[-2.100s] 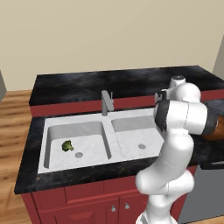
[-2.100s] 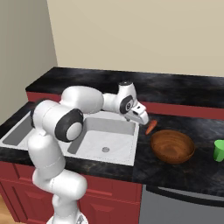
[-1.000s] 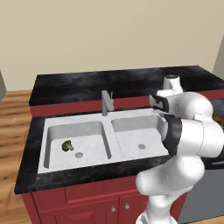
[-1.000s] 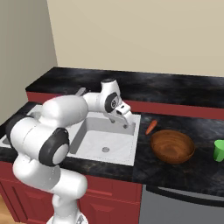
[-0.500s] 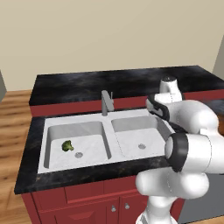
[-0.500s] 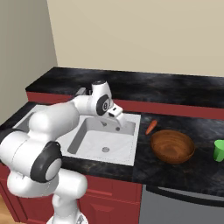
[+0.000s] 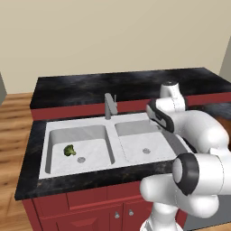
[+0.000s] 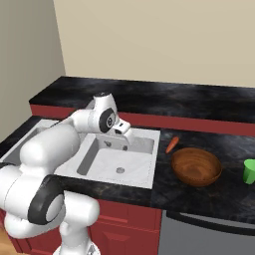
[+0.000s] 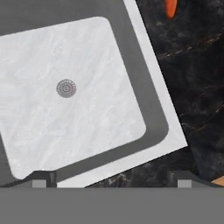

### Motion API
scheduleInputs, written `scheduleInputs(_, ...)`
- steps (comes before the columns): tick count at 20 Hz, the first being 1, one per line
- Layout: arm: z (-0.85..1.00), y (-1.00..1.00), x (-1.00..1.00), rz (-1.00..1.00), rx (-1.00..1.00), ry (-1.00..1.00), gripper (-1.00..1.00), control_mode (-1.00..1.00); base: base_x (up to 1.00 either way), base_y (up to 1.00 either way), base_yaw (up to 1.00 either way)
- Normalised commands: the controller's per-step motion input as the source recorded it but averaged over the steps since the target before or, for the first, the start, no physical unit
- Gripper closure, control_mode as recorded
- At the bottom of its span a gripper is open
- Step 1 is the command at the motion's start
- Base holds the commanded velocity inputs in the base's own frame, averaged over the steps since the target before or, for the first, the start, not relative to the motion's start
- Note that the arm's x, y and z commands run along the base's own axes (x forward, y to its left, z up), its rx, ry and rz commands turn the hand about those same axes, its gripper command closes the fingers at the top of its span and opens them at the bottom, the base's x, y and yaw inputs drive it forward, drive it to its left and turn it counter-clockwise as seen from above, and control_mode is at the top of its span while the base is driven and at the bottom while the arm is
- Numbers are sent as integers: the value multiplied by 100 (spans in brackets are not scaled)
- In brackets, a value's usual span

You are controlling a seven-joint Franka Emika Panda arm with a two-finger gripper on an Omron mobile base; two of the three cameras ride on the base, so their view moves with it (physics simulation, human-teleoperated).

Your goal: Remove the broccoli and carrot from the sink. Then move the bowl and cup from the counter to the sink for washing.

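The broccoli (image 7: pixel 69 150) lies in the left basin of the sink (image 7: pixel 44 149), beside its drain. On the black counter (image 8: pixel 199 105), just right of the sink (image 8: pixel 155 160), rests the carrot (image 8: pixel 172 144); its tip (image 9: pixel 170 6) shows at the top of the hand view. Further right stand the brown bowl (image 8: pixel 196 166) and the green cup (image 8: pixel 249 171). My gripper (image 8: pixel 121 141) hangs open over the right basin with nothing between its fingers. It also shows in the left base view (image 7: pixel 157 118) and the hand view (image 9: pixel 112 180).
A grey faucet (image 7: pixel 109 106) rises at the back centre of the sink. The right basin's drain (image 9: pixel 66 88) lies below the hand. A raised black ledge (image 7: pixel 117 83) runs along the wall behind the counter (image 9: pixel 192 87). The sink rim (image 9: pixel 157 83) crosses the hand view.
The arm has swung leftward from above the counter beside the carrot to over the right basin. The jaws stay open. Carrot, bowl, cup and broccoli have not moved.
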Motion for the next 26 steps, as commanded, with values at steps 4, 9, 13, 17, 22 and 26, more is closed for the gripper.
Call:
scheduleInputs(4, 4, 31, -27, 13, 0, 2, -100, -100, 0, 0, 0)
scheduleInputs(9, 1, 32, -27, 9, 0, 0, -100, -100, 0, 0, 0)
scheduleInputs(13, 0, 32, -27, 0, 0, 0, -100, -100, 0, 0, 0)
scheduleInputs(17, -2, 32, -25, 0, 1, 0, -100, -100, 0, 0, 0)
scheduleInputs(22, 0, 32, -26, 0, 1, -5, -100, -100, 0, 0, 0)
scheduleInputs(26, 0, 33, -24, 0, 0, -4, -100, -100, 0, 0, 0)
